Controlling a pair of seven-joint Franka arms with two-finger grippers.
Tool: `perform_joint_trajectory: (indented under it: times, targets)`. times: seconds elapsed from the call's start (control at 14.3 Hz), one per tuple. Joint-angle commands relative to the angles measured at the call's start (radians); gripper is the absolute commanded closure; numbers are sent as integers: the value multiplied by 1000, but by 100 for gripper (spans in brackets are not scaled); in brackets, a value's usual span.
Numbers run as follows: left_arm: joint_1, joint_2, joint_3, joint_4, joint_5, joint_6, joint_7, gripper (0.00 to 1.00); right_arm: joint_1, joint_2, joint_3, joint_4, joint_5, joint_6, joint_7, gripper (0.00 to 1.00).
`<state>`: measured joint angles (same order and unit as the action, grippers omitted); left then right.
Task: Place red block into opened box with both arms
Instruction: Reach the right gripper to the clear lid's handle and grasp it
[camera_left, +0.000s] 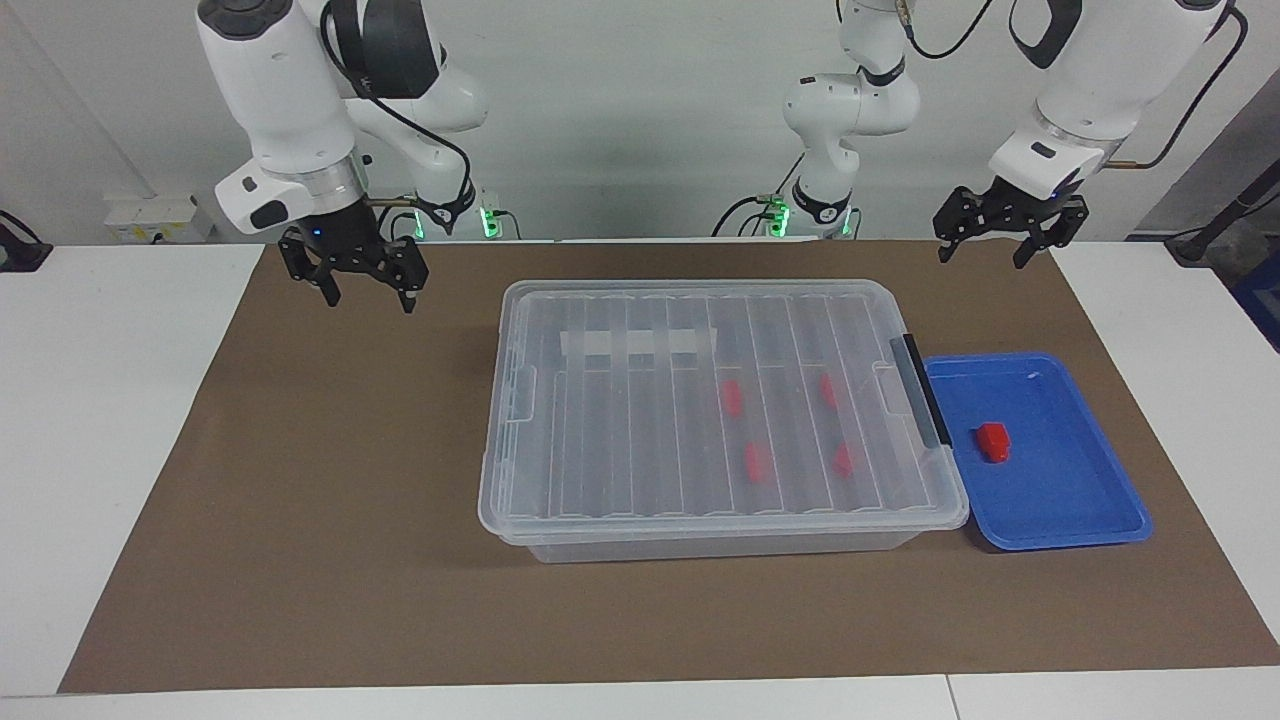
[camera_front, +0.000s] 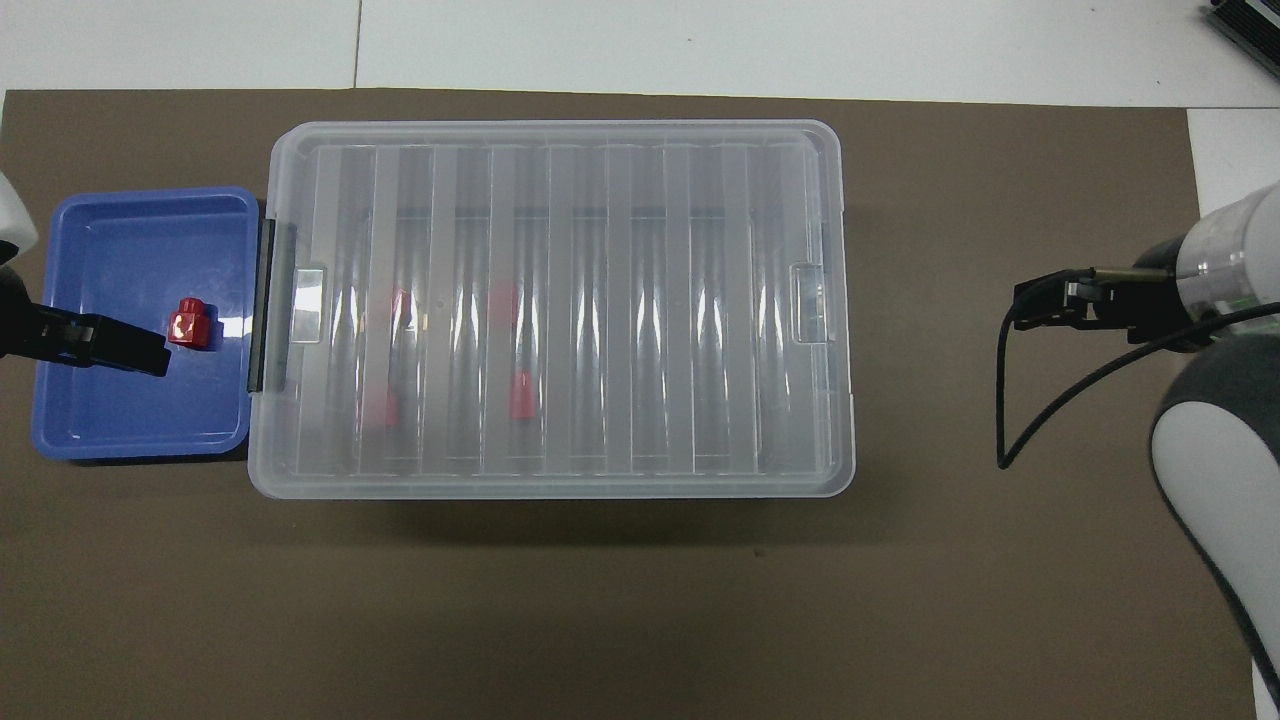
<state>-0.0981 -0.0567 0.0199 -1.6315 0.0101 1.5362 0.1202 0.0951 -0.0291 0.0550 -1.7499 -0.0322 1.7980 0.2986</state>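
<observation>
A red block (camera_left: 993, 441) lies in the shallow blue tray (camera_left: 1075, 505), which stands against the box's black-handled end. The box (camera_left: 640, 420) is a large clear bin with its ribbed lid lying flat on it. Several more red blocks (camera_left: 757, 461) show through the lid. My left gripper (camera_left: 983, 256) hangs open and empty over the blue tray. My right gripper (camera_left: 368, 300) also hangs open and empty, over the bare mat off the box's other end.
A brown mat (camera_left: 300, 520) covers the middle of the white table (camera_left: 90, 420). The black handle (camera_left: 920, 390) runs along the box's end next to the tray. A black cable (camera_front: 1040, 420) loops down from the right arm.
</observation>
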Motion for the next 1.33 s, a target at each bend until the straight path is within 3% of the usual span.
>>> perform_joint_trajectory:
  times: [0.0, 0.42, 0.77, 1.12, 1.26]
  targets:
    - [1, -20, 2, -19, 13, -4, -7, 0, 32, 3, 2, -65, 18, 93, 47, 0]
    - [1, -20, 2, -19, 13, -5, -7, 0, 116, 90, 2, -86, 18, 247, 94, 0]
    - [1, -20, 2, -19, 13, -4, -7, 0, 161, 109, 2, -109, 18, 273, 117, 2]
    - [1, -20, 2, -19, 13, -4, -7, 0, 163, 100, 2, -155, 17, 294, 116, 20]
    - [1, -20, 2, -19, 13, -5, -7, 0, 163, 100, 2, -157, 15, 288, 114, 32]
